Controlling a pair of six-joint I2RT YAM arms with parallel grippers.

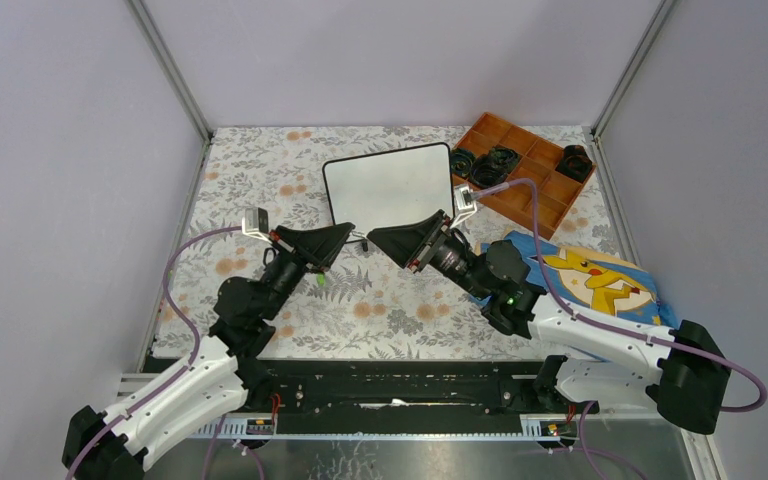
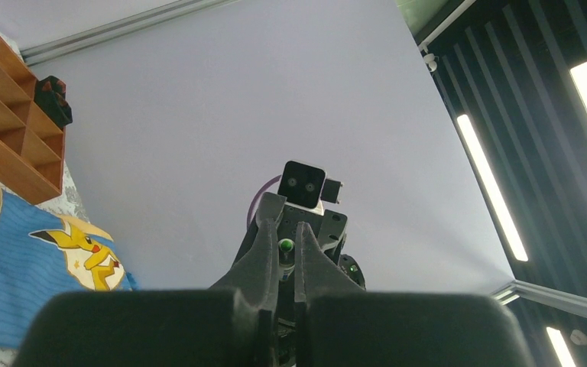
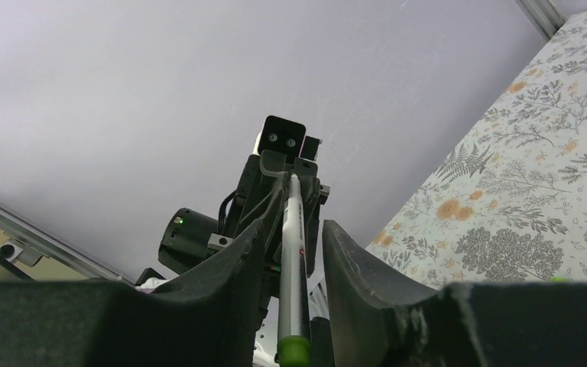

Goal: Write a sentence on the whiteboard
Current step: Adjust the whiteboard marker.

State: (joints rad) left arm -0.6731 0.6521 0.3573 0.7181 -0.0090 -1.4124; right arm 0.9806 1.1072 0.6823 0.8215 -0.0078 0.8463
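Whiteboard (image 1: 390,188) sits on the tabletop (image 1: 260,170) in the upper middle, just above both grippers. Left gripper (image 1: 349,233) squeezes a pen (image 3: 293,252) by its end. Right gripper (image 1: 372,237) is spread around the same pen, with a gap on one side.

My whiteboard (image 1: 388,183) lies at the far middle of the flowered tablecloth (image 1: 260,170). It is a small white rectangle with rounded corners and a thin black frame, turned slightly so its far edge climbs rightward. Its face shows plain white from above, and its near edge is partly hidden.
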